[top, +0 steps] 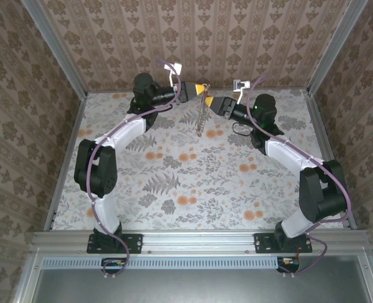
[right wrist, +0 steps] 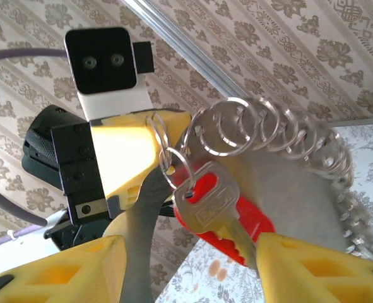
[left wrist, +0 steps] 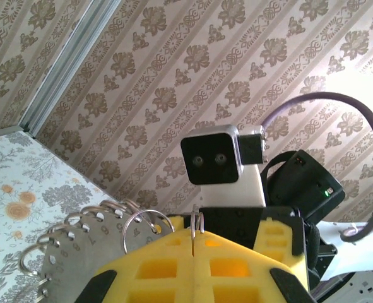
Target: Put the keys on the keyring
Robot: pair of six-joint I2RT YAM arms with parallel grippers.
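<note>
Keyring [right wrist: 287,189] is hanging in mid-air between the two arms, showing at the upper middle of the overhead frame [top: 202,120], its long axis running down toward the flowered surface [top: 173,189]. The left gripper [left wrist: 194,243] is carrying it, jaws clenched on one thin wire loop of its fringe.

In the right wrist frame a silver key [right wrist: 206,205] is dangling at the centre from a small split ring [right wrist: 173,165] just beneath the left gripper's tip, and a red-headed key [right wrist: 252,230] is lying right behind it. Both blades are pointing toward the lower right of that frame. The right gripper [right wrist: 192,255] is sitting with its jaws released, one finger at the lower left and one at the lower right, so the keys are lying between and just beyond them. That is making the right arm the nearer one for working them.

The blade tips are getting cut off behind the lower-right finger. The split ring appears to be hooked onto the pinched loop, though the overlapping wires are leaving that unsure.
</note>
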